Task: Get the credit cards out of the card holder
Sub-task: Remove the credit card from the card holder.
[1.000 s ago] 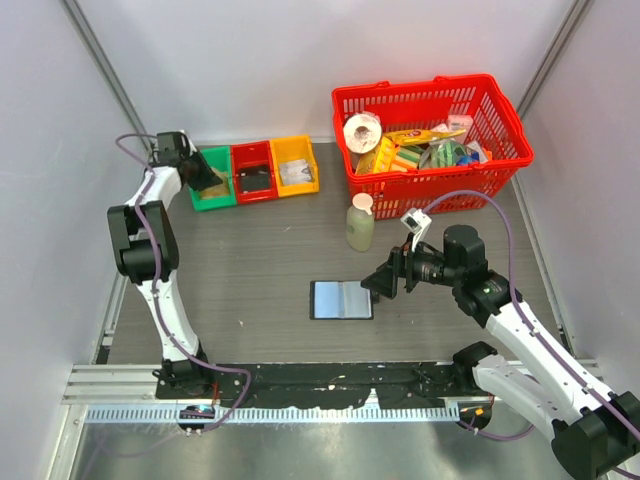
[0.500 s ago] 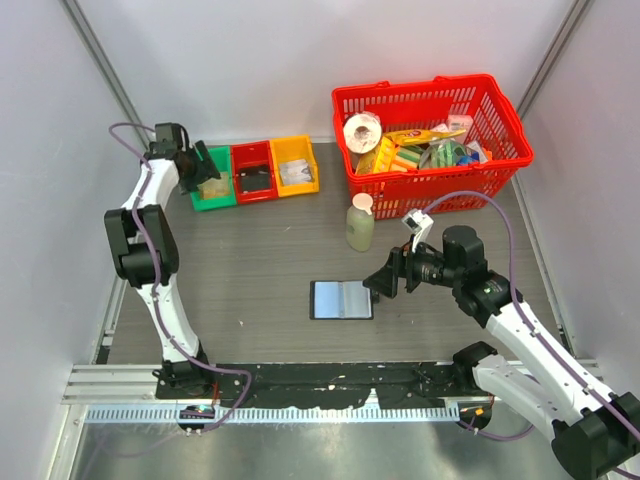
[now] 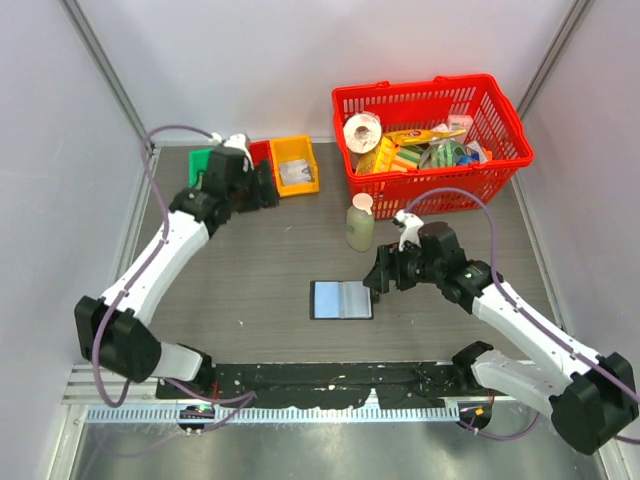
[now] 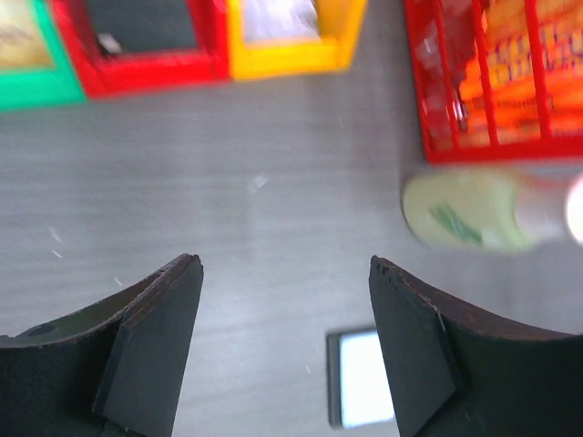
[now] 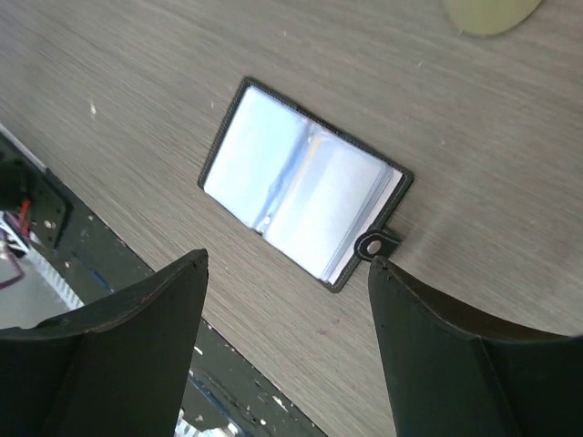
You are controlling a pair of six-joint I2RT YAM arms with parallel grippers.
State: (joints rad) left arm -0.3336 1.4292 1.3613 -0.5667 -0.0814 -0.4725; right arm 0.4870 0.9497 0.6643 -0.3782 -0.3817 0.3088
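Observation:
The card holder (image 3: 341,299) lies open on the table, its pale blue-grey inner faces up and its clasp tab (image 5: 371,244) at the right edge. My right gripper (image 3: 376,282) hangs open just right of it; in the right wrist view the card holder (image 5: 305,196) sits beyond the open right gripper (image 5: 287,259), clasp by the right finger. My left gripper (image 3: 268,188) is open and empty over the table in front of the red tray. In the left wrist view a yellowish flat card (image 4: 18,41) lies in the green tray; the card holder (image 4: 364,390) shows low, beside the right finger of the left gripper (image 4: 284,264).
Green (image 4: 41,91), red (image 4: 146,73) and yellow (image 3: 295,165) trays stand in a row at the back left. A pale green bottle (image 3: 360,224) stands behind the holder. A red basket (image 3: 432,130) of groceries fills the back right. A black rail (image 3: 330,380) runs along the near edge.
My left gripper opened at the green tray, then the arm swung right and forward away from it. My right gripper lowered slightly toward the card holder.

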